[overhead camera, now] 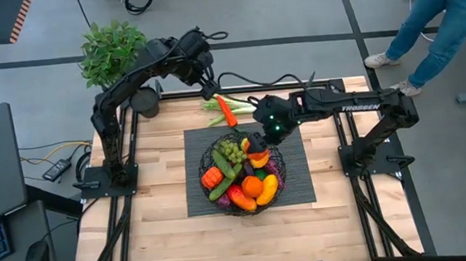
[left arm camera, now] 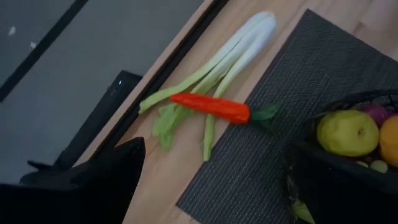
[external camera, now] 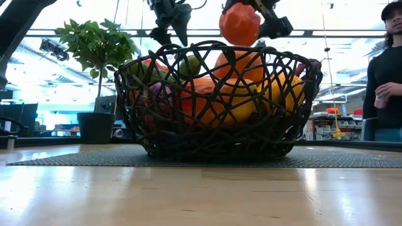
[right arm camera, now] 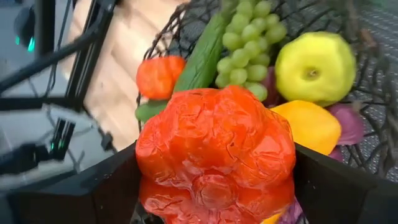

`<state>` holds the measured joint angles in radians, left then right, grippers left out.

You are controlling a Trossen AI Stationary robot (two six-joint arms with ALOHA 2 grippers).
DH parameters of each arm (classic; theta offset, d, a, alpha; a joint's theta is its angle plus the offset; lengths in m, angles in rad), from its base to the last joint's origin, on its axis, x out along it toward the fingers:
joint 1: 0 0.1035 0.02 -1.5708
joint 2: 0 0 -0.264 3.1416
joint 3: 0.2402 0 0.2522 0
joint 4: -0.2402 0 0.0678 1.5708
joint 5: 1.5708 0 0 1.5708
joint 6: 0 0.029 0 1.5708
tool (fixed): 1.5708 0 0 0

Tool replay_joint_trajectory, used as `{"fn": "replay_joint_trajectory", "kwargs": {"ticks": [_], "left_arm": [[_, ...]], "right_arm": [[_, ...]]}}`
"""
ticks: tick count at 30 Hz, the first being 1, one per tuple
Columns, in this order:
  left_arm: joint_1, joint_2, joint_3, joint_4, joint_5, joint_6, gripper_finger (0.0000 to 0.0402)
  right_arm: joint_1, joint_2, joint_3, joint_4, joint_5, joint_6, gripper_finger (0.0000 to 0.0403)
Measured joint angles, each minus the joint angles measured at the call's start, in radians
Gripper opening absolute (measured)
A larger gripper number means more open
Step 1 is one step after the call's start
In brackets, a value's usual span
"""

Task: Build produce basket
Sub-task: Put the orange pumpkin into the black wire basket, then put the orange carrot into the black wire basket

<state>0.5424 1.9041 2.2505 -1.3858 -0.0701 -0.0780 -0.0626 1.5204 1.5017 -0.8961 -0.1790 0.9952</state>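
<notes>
Above the basket (overhead camera: 243,178) rim, right jaws grip a red pepper (right arm camera: 214,152); left's gape empty.

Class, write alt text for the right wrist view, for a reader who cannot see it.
The right claw holds a crinkled red-orange pepper above the wire basket. Below lie green grapes, a cucumber, a yellow-green apple and another red-orange pepper.

Backlit low view, bright windows, blurred wrist views
</notes>
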Motion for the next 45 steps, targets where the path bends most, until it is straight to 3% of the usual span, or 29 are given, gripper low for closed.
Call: {"fn": "replay_joint_trajectory", "kwargs": {"ticks": [13, 27, 34, 45], "left_arm": [[-0.037, 0.019, 0.0, 0.004, 0.004, 0.061, 0.0389], [-0.036, 0.027, 0.0, -0.011, -0.032, -0.02, 0.0389], [-0.035, 0.119, 0.0, -0.019, -0.049, -0.093, 0.0389], [-0.029, 0.333, 0.0, -0.047, 0.014, -0.298, 0.0389]], "right_arm": [[0.119, 0.0, 0.0, 0.024, 0.16, 0.155, 0.0397], [0.133, 0.0, 0.0, -0.052, 0.109, 0.011, 0.0399], [0.11, -0.008, 0.0, -0.183, 0.149, -0.036, 0.0399], [0.111, -0.102, 0.0, -0.206, 0.262, -0.01, 0.0399]]}}
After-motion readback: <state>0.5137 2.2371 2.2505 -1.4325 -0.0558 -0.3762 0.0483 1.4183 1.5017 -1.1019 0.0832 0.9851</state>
